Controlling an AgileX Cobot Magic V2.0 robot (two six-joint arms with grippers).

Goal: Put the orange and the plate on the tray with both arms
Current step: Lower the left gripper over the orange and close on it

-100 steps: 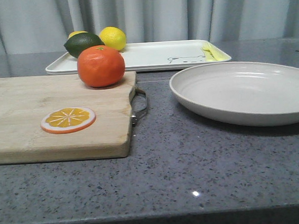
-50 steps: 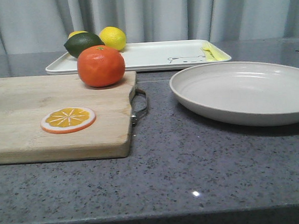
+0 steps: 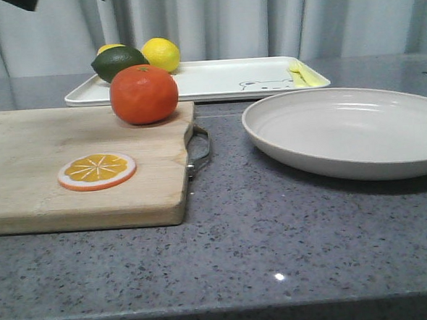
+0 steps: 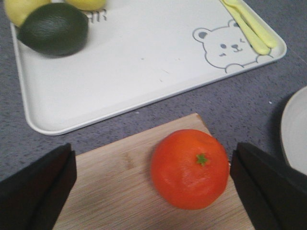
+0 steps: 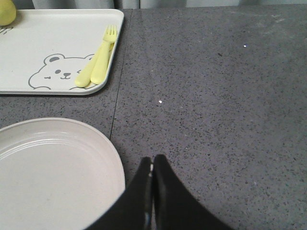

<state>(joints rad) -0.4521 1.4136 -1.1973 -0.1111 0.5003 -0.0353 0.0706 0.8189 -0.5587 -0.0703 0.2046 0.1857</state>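
Grey speckled stone tabletop [image 3: 276,236] fills the near part of the front view. On it, near left, a wooden cutting board [image 3: 26,179] with a metal handle [image 3: 201,152] at its right end. A flat orange slice [image 3: 97,171] lies on the board, nearer the front edge. The orange [image 3: 144,94] sits upright at the board's far right corner, green stem mark on top, well apart from the slice.

To the right of the board, the plate [image 3: 416,158] rests on the tabletop, off-white, nothing in it (its far rim is just in front of the tray).

Behind both, the tray [image 3: 209,80] lies flat on the tabletop, white, bear outline [image 3: 256,85] near its right end. A pale yellow fork [image 5: 98,64] lies beside the bear by the tray's right rim, with a second pale yellow utensil touching it (type unclear). At the tray's left end: a dark green fruit [image 3: 118,62], a lemon [image 3: 161,54] just right of it and another yellow fruit [image 3: 110,48] behind, mostly hidden.

Left pincer [image 4: 153,191]: fingers [image 4: 38,187] wide apart, hovering above the orange, one on each side, not touching it; dark bits of it show at the front view's top left corner.

Right pincer [image 5: 152,179]: fingertips pressed together, nothing between them, above the tabletop just beside the plate's rim.

Grey curtains [image 3: 263,19] at the back.
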